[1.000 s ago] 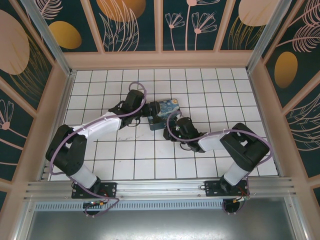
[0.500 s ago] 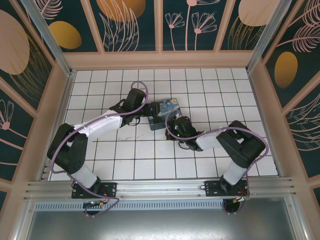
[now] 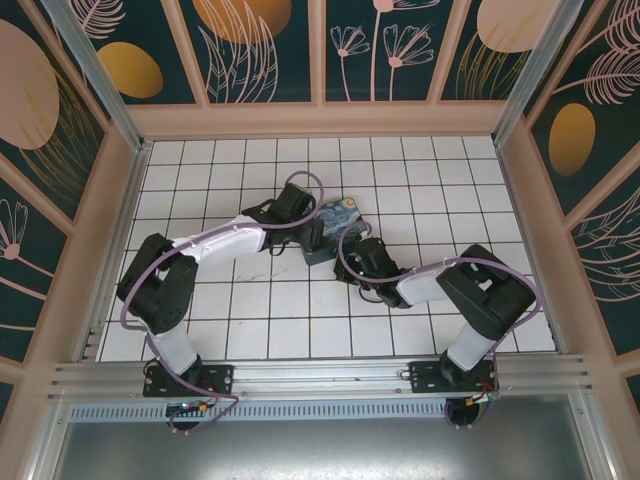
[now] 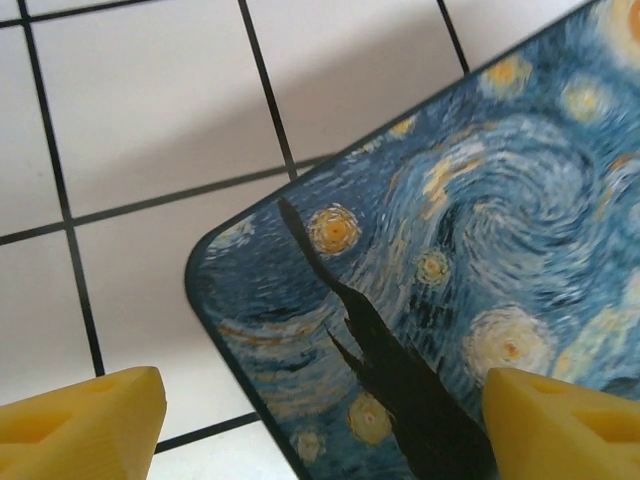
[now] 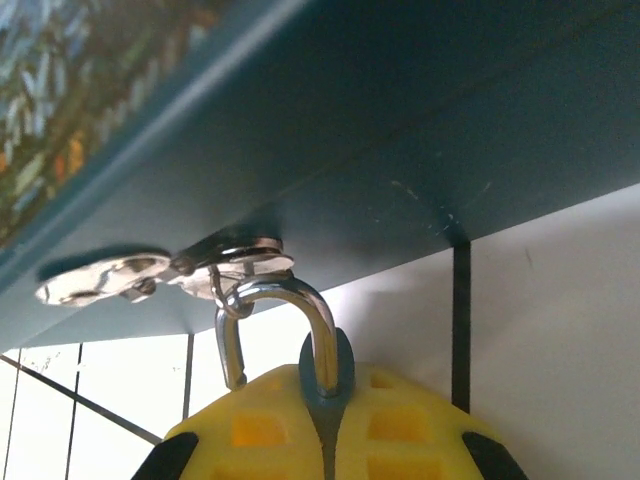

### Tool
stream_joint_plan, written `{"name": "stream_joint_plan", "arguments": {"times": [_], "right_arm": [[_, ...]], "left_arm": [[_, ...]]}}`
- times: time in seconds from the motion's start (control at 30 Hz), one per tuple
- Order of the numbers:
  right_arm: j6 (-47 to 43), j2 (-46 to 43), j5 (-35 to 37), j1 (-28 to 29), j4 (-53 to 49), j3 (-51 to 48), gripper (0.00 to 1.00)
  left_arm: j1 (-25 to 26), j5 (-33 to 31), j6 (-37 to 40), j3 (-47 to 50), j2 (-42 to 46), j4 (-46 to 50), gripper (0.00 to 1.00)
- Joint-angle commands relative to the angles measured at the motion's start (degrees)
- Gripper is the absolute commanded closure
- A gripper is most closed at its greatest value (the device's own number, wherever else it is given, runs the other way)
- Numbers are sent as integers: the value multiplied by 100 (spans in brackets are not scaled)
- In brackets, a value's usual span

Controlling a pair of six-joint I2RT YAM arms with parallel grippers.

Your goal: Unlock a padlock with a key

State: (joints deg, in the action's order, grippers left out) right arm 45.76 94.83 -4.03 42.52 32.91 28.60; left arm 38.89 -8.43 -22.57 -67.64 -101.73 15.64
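Observation:
The padlock's silvery shackle [image 5: 300, 300] hangs from a metal hasp [image 5: 230, 262] on the side of a dark blue painted box [image 5: 400, 130]. My right gripper [image 5: 325, 410] is shut on it, and the yellow fingers [image 5: 420, 420] hide the lock's body. From above, the right gripper [image 3: 352, 262] sits at the near side of the box [image 3: 335, 225]. My left gripper [image 4: 320, 400] is open just above the box lid [image 4: 480, 200], over its corner, with one finger [image 4: 90, 425] above the tiles. From above, the left gripper [image 3: 312, 232] is at the box's left edge. The key is out of view.
The floor is white tile with black grout [image 3: 400, 190]. Patterned walls [image 3: 320, 50] and wooden frames enclose it on three sides. Both arms bend inward toward the box at the middle, and a metal rail [image 3: 320, 380] runs along the near edge.
The left arm has lowered its gripper over the lid's corner. The right gripper has closed on the padlock.

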Motion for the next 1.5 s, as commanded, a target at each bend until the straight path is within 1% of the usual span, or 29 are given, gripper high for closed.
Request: {"name": "stream_joint_plan", "arguments": {"times": [0.0, 0.23, 0.37, 0.47, 0.57, 0.63, 0.77, 0.8, 0.83, 0.9, 0.93, 1.0, 1.1, 1.3, 1.47], "right_arm": [[526, -168, 163, -12, 323, -198, 100], [1351, -151, 463, 48, 1063, -569, 100], [1420, -185, 723, 22, 979, -518, 100], [1305, -240, 705, -99, 807, -399, 100], [1109, -287, 565, -307, 633, -236, 100], [889, -341, 518, -505, 368, -75, 100], [379, -364, -266, -1025, 29, 247, 100], [220, -345, -495, -1080, -182, 389, 100], [46, -308, -724, -1319, -430, 572, 100], [-249, -185, -1096, -1535, -976, 945, 100], [-382, -130, -1159, -1607, -1257, 1114, 100], [-604, -37, -1163, -1711, -1750, 1393, 100], [-807, 56, -1011, -1838, -2140, 1573, 100], [-887, 387, -986, -2115, -2217, 1524, 100], [-844, 543, -1037, -2150, -1822, 1263, 100]], "left_arm": [[137, -389, 249, -81, -206, 396, 18], [231, -445, 122, 272, -244, 270, 20], [248, -406, 103, 434, -284, 223, 22], [254, -355, 128, 501, -338, 220, 25], [274, -318, 184, 510, -452, 262, 31], [292, -330, 233, 490, -561, 324, 38], [320, -284, 275, 515, -682, 335, 47], [333, -275, 287, 506, -715, 347, 48], [332, -258, 299, 493, -762, 360, 49], [344, -234, 319, 480, -827, 357, 51], [347, -230, 319, 463, -855, 365, 51], [351, -213, 322, 447, -908, 361, 52], [354, -176, 312, 410, -981, 361, 54], [353, -168, 308, 385, -1068, 387, 55], [355, -148, 336, 321, -1172, 431, 56]]}}
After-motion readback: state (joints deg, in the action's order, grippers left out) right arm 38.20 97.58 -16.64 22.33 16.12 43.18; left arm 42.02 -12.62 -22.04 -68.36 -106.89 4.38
